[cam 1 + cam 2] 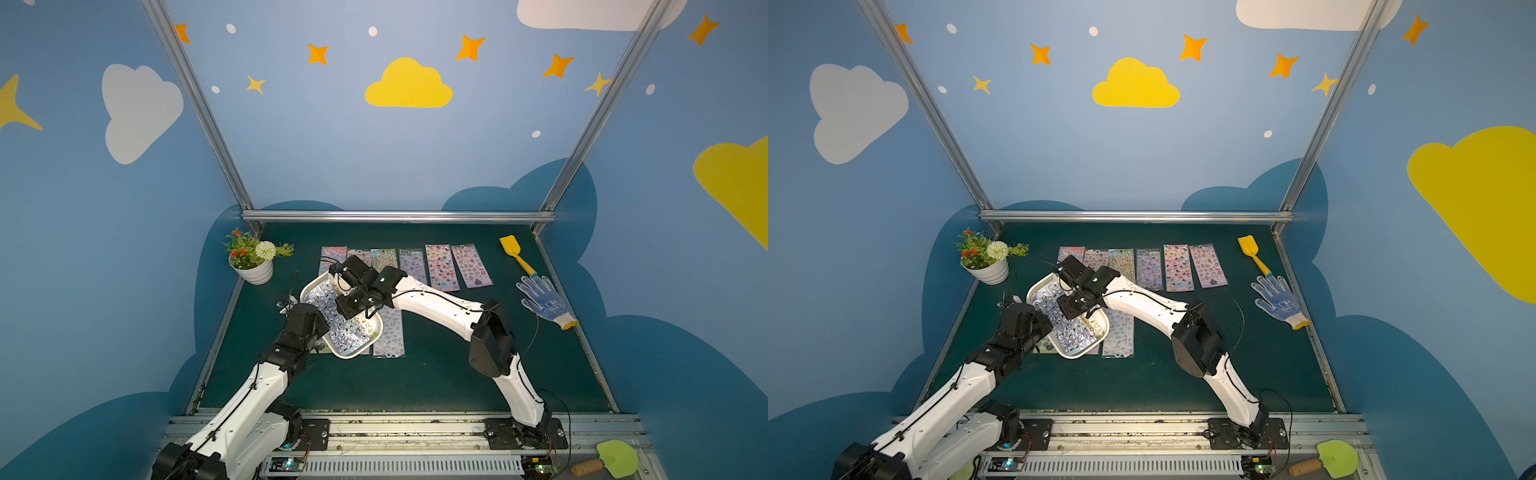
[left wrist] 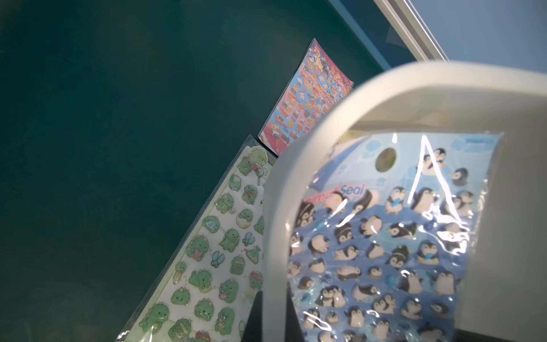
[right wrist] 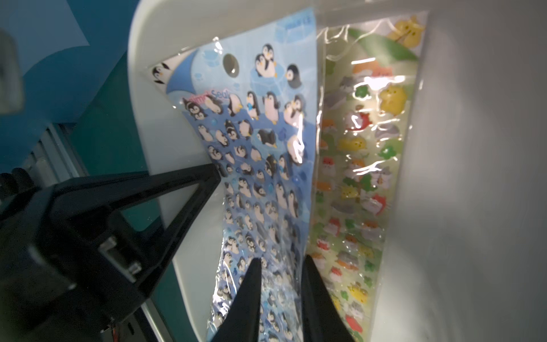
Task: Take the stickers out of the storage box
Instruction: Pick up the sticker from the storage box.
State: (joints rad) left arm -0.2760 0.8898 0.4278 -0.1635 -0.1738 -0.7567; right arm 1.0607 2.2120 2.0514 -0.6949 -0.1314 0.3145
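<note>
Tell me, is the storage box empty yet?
Not empty. The storage box holds at least two sheets: a blue penguin sheet and a yellow-green animal sheet beside it.

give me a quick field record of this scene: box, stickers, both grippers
storage box: white, sits partly over a dinosaur sheet
left gripper: shut on the box rim
right gripper: inside the box, jaws apart astride the penguin sheet edge
in box: penguin sheet, with an animal sheet beside it
taken out: row of six sheets at the back of the table
</note>
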